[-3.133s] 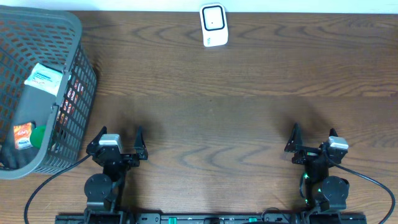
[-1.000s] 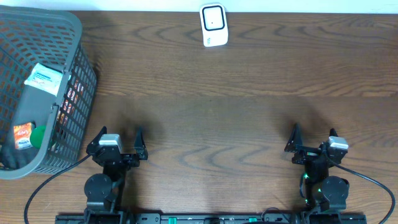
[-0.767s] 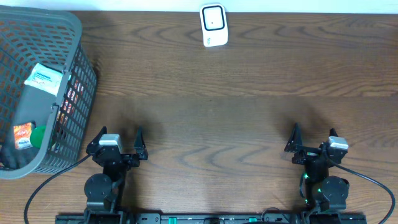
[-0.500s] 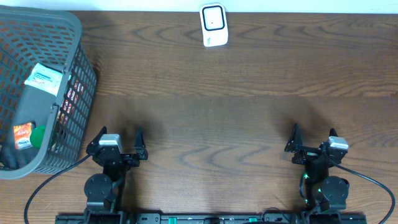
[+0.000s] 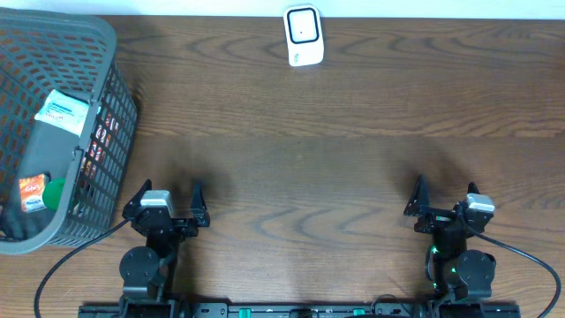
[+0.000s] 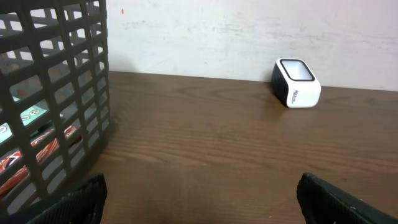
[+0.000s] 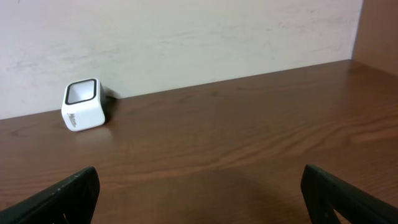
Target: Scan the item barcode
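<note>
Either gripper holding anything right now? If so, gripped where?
Nothing is held. The left gripper and right gripper are both open and empty.

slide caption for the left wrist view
Open left gripper faces the grey basket and white barcode scanner on wooden table.

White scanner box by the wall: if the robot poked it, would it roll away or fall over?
The white scanner box probably would not roll, because it looks blocky with flat sides. It sits low and squat on the wooden table, so it would more likely slide than tip. Its shell looks smooth, so it may be slippery to pinch.
</note>
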`<state>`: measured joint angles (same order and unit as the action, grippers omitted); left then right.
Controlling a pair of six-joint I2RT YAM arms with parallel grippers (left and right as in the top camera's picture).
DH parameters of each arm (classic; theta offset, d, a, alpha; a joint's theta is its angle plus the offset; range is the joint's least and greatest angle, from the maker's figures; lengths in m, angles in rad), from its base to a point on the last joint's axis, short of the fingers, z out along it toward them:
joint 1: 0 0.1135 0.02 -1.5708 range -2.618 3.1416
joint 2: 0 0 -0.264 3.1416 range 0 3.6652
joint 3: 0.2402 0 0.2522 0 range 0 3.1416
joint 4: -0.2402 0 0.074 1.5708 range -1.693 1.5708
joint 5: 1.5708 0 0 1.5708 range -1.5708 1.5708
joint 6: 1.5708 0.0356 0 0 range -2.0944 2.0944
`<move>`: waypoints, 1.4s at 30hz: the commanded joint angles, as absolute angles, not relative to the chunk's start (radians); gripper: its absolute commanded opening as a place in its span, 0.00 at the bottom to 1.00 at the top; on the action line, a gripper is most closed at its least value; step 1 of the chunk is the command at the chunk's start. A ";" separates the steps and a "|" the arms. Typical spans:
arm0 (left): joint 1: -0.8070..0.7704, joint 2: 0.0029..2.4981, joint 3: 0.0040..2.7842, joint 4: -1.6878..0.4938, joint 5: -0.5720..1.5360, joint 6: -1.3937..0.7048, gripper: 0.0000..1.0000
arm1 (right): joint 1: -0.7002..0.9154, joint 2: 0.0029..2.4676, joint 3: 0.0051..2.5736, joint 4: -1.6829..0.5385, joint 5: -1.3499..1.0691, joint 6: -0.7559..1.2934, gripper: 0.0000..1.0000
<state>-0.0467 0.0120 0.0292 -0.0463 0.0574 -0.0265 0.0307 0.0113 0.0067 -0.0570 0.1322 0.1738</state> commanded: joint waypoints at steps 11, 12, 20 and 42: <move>-0.045 0.027 0.004 -0.065 0.067 -0.031 0.98 | 0.024 0.007 0.006 -0.060 0.149 0.163 0.99; -0.045 0.029 0.004 -0.065 0.067 -0.031 0.98 | 0.024 0.007 0.006 -0.060 0.149 0.163 0.99; -0.045 0.030 0.065 -0.066 0.231 -0.032 0.98 | 0.024 0.007 0.006 -0.060 0.149 0.163 0.99; -0.045 0.551 0.698 -0.446 0.564 -0.060 0.98 | 0.024 0.007 0.006 -0.060 0.149 0.163 0.99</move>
